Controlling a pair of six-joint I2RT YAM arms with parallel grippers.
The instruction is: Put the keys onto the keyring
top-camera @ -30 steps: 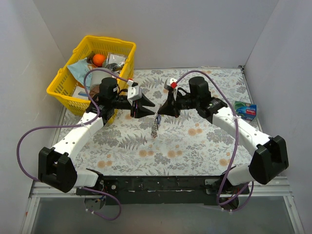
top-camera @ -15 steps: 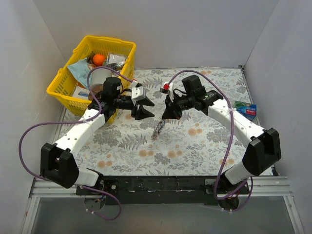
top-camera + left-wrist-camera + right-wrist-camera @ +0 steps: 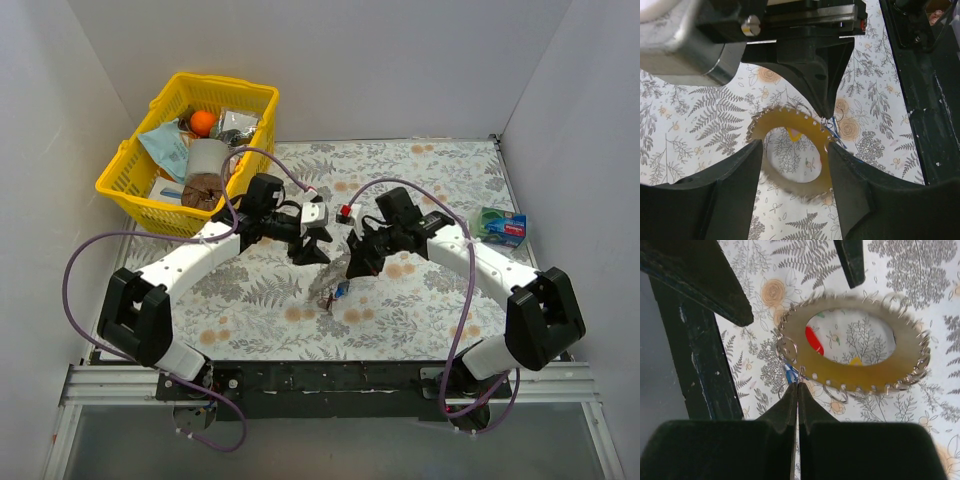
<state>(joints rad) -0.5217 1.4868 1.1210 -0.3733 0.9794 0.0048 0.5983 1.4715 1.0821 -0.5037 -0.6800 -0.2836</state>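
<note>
Over the table | right fingers stayed clamped on lowered flat brass-coloured loop-edged keyring | left fingers widened near it | regrasp looked likely

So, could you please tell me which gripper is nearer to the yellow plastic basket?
Left. The left gripper is to the right of the yellow plastic basket; the right gripper lies farther right, beyond the left one.
</note>
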